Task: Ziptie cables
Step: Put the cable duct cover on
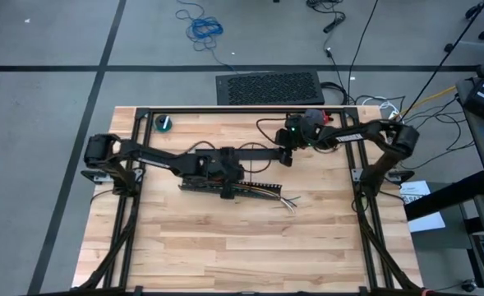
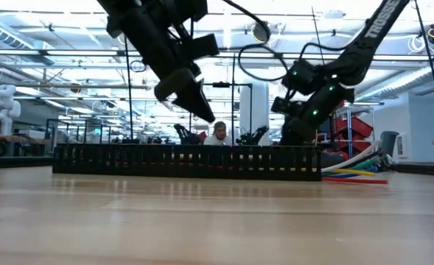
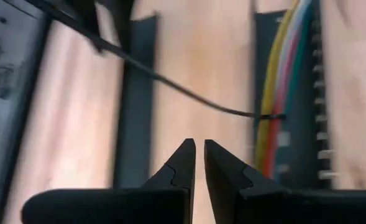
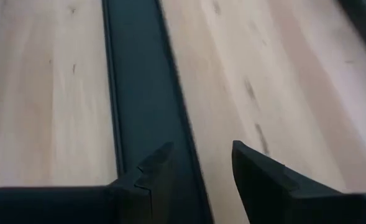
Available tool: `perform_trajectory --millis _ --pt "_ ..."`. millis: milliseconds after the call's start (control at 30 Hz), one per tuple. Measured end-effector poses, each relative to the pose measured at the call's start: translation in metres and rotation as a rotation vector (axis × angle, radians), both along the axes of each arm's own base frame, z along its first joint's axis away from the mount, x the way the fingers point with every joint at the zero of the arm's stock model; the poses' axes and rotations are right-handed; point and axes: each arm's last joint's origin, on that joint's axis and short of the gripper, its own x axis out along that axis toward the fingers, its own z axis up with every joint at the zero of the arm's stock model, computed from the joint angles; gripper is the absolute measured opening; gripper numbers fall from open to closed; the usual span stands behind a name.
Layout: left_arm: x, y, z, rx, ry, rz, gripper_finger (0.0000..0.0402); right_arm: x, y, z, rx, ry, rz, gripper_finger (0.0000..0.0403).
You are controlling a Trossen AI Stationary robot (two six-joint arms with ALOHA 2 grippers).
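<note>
Wood planking makes up the table (image 1: pixel 225 238), and the landmark on it is the black slotted duct (image 1: pixel 237 189), lying lengthwise near the table's middle. The cables (image 1: pixel 284 200) run inside the duct and spill out of its right end as loose coloured tips; in the low view they fan onto the wood beside that end (image 2: pixel 360 173). 1 ziptie (image 3: pixel 189 93) shows in the left wrist view as a thin dark strip reaching the duct's edge and looping over the coloured wires there.

The left gripper (image 3: pixel 199 158) hovers just above the duct's middle, its 2 fingers pressed almost together with only a slit between them, holding nothing. The right gripper (image 4: pixel 201 165) hangs behind the duct toward its right end, fingers spread apart and empty, over a flat dark strip (image 4: pixel 142 93) on the wood.

Bare wood lies open on the near side of the duct to the table's front edge.
</note>
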Motion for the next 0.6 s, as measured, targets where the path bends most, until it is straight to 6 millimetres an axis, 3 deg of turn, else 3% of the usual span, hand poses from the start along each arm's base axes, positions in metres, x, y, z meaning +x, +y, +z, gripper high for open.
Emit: perform_trajectory --millis 133,300,367,500,600 --pt "-0.009 0.024 0.01 0.004 -0.008 0.052 0.0042 0.011 -0.007 -0.012 0.032 0.032 0.023 0.0151" --pt "-0.016 0.054 0.009 -0.038 -0.006 0.125 0.0094 0.024 -0.015 -0.02 0.061 0.059 0.037 0.0137" --pt "-0.02 0.068 0.008 -0.048 -0.003 0.179 0.0119 0.026 -0.015 -0.023 0.079 0.085 0.045 0.0111" --pt "-0.027 0.089 0.007 -0.071 -0.002 0.276 0.0149 0.024 -0.014 -0.025 0.09 0.142 0.059 0.0019" --pt "-0.031 0.1 0.006 -0.083 0.001 0.324 0.0152 0.021 -0.013 -0.026 0.106 0.172 0.053 0.0005"
